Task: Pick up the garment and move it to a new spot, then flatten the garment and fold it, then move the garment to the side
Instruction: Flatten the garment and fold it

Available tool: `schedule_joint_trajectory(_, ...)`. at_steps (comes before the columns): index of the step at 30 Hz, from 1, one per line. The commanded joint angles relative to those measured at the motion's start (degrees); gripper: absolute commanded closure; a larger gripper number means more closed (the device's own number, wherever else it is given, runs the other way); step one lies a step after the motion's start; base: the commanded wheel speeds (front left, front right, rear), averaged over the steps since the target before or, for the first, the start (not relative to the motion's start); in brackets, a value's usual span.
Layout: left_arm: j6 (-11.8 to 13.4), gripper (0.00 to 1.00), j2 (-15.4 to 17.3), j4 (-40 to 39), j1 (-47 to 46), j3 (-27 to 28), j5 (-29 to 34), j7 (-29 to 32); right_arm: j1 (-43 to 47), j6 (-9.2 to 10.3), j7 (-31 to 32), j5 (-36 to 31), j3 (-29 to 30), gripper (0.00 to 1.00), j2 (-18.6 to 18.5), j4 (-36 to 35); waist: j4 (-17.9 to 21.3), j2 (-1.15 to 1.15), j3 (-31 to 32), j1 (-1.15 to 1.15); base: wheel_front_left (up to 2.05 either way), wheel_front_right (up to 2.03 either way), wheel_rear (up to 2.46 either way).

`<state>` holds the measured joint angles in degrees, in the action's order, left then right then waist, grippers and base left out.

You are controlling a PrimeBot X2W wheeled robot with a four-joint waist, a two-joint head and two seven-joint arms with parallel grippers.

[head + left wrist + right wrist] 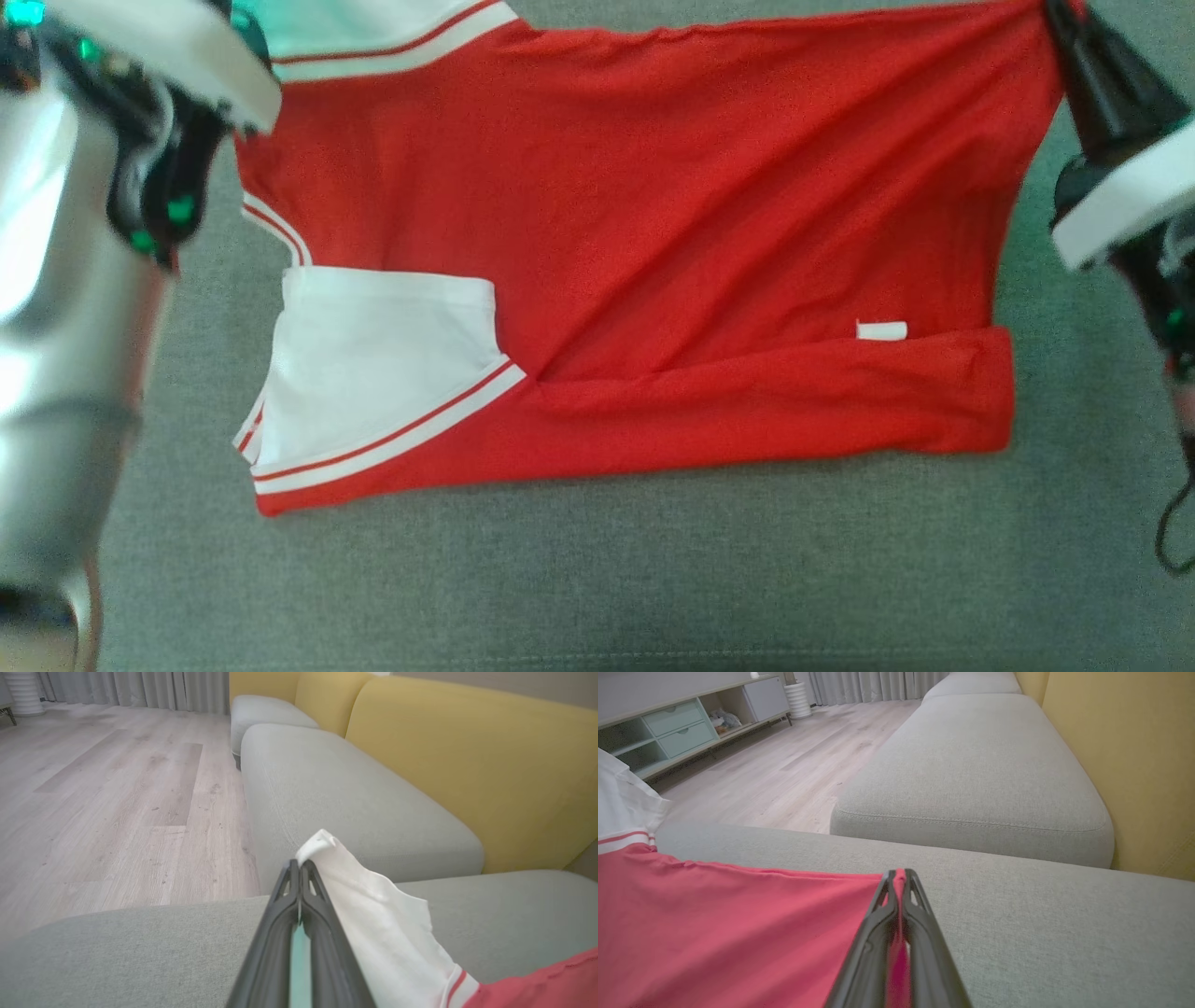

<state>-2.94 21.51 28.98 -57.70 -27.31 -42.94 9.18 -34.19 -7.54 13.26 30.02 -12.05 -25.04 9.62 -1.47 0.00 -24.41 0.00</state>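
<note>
Garment, head view: red knit, softly creased, is spread across the grey woven sofa cushion; its near edge is folded over, with a white sleeve trimmed in a red stripe.
Left wrist view: left fingers are pressed together on the other sleeve's white edge.
Right wrist view: right fingers are clamped on a red corner, the cloth drawn taut.

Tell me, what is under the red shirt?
The red shirt is spread over a grey sofa cushion, which shows along its near and side edges. If anything else is beneath the cloth, it is covered and I cannot see it.
</note>
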Motion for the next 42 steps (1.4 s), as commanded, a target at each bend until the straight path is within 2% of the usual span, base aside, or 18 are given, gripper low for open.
schedule_joint_trajectory(1, 1.1, 1.0, 3.4, -4.6, 2.1, 3.4, -1.3, -1.2, 3.3, 0.05, -0.5, 0.2, 0.2, 1.0, 0.0, -2.4, -0.3, 0.0, 0.9, 0.0, 0.0, 0.0, 0.0)
schedule_joint_trajectory(5, 4.2, 1.0, 4.8, -15.7, 14.2, 7.2, -5.4, -3.8, 9.2, 0.05, -0.4, 1.6, 0.7, 1.0, 0.9, -3.9, -0.5, 0.0, 1.9, 0.0, 0.0, 0.0, 0.0)
schedule_joint_trajectory(7, 4.8, 1.0, 4.9, -18.3, 17.6, 7.9, -6.6, -4.1, 10.8, 0.05, -0.4, 1.8, 1.0, 1.0, 1.1, -4.0, -0.7, 0.0, 2.2, 0.0, 0.0, 0.0, 0.0)
schedule_joint_trajectory(11, 8.8, 1.0, 5.6, -26.1, 31.0, 10.1, -9.2, -5.7, 16.9, 0.05, -0.4, 2.5, 2.8, 1.0, 2.9, -4.0, -1.1, 0.0, 2.9, 0.0, 0.0, 0.0, 0.0)
schedule_joint_trajectory(17, 12.2, 1.0, 4.7, -31.1, 46.2, 11.9, -12.3, -8.1, 24.2, 0.05, -0.4, 2.6, 5.7, 1.0, 6.7, -5.3, -1.3, 0.0, 4.4, 0.0, 0.0, 0.0, 0.0)
schedule_joint_trajectory(22, 13.7, 1.0, 4.0, -31.0, 52.7, 11.1, -13.7, -7.3, 28.3, 0.05, 0.5, 1.9, 7.0, 1.0, 9.1, -6.4, -1.2, 0.0, 5.3, 0.0, 0.0, 0.0, 0.0)
schedule_joint_trajectory(23, 13.5, 1.0, 3.7, -30.7, 53.1, 11.0, -14.0, -7.5, 29.1, 0.05, 1.0, 1.5, 7.7, 0.76, 9.6, -6.2, -1.3, 0.0, 5.6, 0.0, 0.0, 0.0, 0.0)
schedule_joint_trajectory(24, 13.2, 0.47, 3.2, -30.3, 53.3, 11.3, -14.2, -8.3, 30.0, 0.05, 1.7, 1.2, 8.0, 0.46, 10.3, -6.1, -1.4, 0.0, 5.7, 0.0, 0.0, 0.0, 0.0)
schedule_joint_trajectory(25, 13.0, 0.0, 3.0, -29.5, 53.4, 11.0, -14.3, -8.4, 30.6, 0.05, 1.8, 1.1, 8.4, 0.0, 11.2, -6.4, -1.4, 0.0, 6.0, 0.0, 0.0, 0.0, 0.0)
schedule_joint_trajectory(27, 12.8, 0.0, 2.6, -28.1, 53.6, 10.6, -14.1, -8.8, 31.7, 0.05, 2.1, 0.6, 8.6, 0.0, 12.5, -6.9, -1.3, 0.0, 6.4, 0.0, 0.0, 0.0, 0.0)
schedule_joint_trajectory(34, 17.1, 0.0, 1.3, -25.3, 51.8, 13.0, -9.0, -17.5, 34.4, 0.05, 0.2, -2.5, 10.4, 0.0, 15.9, -11.9, -1.0, 0.0, 8.0, 0.0, 0.0, 0.0, 0.0)
schedule_joint_trajectory(36, 19.3, 0.0, 1.7, -25.3, 51.2, 13.4, -6.1, -20.0, 34.4, 0.05, -0.6, -4.1, 10.4, 0.0, 16.1, -14.3, -0.7, 0.0, 8.3, 0.0, 0.0, 0.0, 0.0)
schedule_joint_trajectory(37, 21.9, 0.0, 2.4, -25.9, 50.5, 13.5, -2.2, -21.7, 34.1, 0.05, -1.2, -6.1, 10.5, 0.0, 16.1, -16.5, -0.4, 0.0, 8.7, 0.0, 0.0, 0.0, 0.0)
schedule_joint_trajectory(38, 23.3, 0.0, 2.7, -26.6, 50.1, 13.4, 0.0, -22.4, 33.9, 0.05, -1.8, -7.0, 10.5, 0.0, 16.1, -17.6, -0.2, 0.0, 8.9, 0.0, 0.0, 0.0, 0.0)
schedule_joint_trajectory(42, 27.1, 0.0, 3.2, -30.7, 48.4, 12.2, 9.0, -23.8, 32.1, 0.05, -5.0, -11.3, 11.2, 0.0, 16.1, -21.7, 0.4, 0.0, 9.7, 0.0, 0.0, 0.0, 0.0)
